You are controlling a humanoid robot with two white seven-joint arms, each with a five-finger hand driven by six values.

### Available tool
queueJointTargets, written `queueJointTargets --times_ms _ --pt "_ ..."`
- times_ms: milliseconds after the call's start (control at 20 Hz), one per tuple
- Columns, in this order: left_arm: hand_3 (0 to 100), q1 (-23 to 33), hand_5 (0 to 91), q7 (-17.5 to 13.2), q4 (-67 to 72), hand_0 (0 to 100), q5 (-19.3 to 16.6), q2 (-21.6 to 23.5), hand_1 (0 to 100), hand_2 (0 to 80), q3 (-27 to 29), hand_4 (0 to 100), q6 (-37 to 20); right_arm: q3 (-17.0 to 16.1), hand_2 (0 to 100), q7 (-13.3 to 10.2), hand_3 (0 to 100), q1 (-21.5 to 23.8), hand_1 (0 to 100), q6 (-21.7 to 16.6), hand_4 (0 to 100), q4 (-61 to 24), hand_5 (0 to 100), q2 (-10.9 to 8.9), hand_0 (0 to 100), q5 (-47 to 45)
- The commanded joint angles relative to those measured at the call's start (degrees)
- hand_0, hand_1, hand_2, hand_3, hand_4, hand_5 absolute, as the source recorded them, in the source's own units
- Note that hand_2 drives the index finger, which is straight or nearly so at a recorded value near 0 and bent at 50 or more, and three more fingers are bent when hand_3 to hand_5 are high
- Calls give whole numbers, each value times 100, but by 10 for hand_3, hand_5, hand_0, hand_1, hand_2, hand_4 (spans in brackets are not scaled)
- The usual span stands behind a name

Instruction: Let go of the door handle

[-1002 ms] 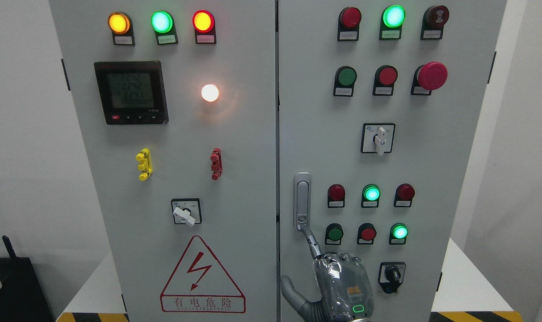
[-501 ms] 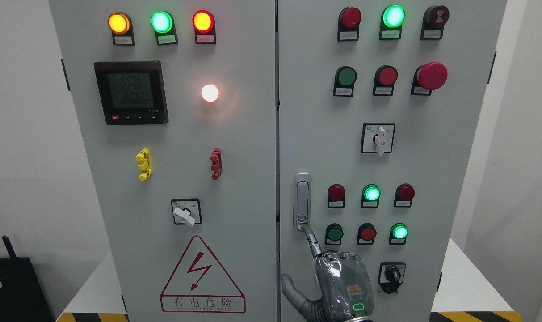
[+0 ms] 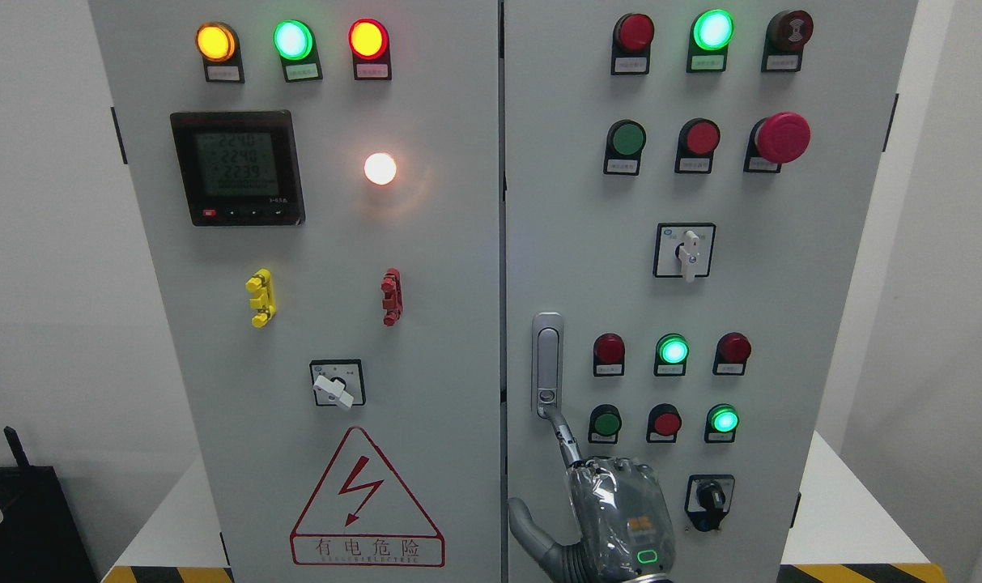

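The silver door handle (image 3: 547,364) stands upright at the left edge of the cabinet's right door (image 3: 782,308). My right hand (image 3: 567,449) comes up from the bottom edge below it. Its index finger (image 3: 562,433) is stretched out, with the tip touching the round lock at the handle's lower end. The thumb (image 3: 527,526) sticks out to the left and the other fingers are curled in. The hand grasps nothing. The door looks shut. My left arm does not show.
The right door carries indicator lamps, push buttons, a red emergency stop (image 3: 782,136) and two rotary switches (image 3: 686,251). The left door (image 3: 337,324) has a meter (image 3: 238,168), lamps and a warning triangle (image 3: 366,502). Yellow-black floor tape lies at the base.
The hand has hardly moved and the index finger stays on the handle's lower end. Only the meter's figures have changed.
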Motion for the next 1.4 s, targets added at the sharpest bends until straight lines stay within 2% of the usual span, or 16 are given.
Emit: queueJointTargets --times_ms 0,1352 --pt "0 -5 0 5 96 120 0 0 389 0 62 0 5 -5 0 65 1000 5 254 63 930 76 986 23 310 9" --pt "0 4 0 5 96 120 0 0 389 0 62 0 5 -14 0 39 1000 -100 250 45 928 6 983 23 316 53"
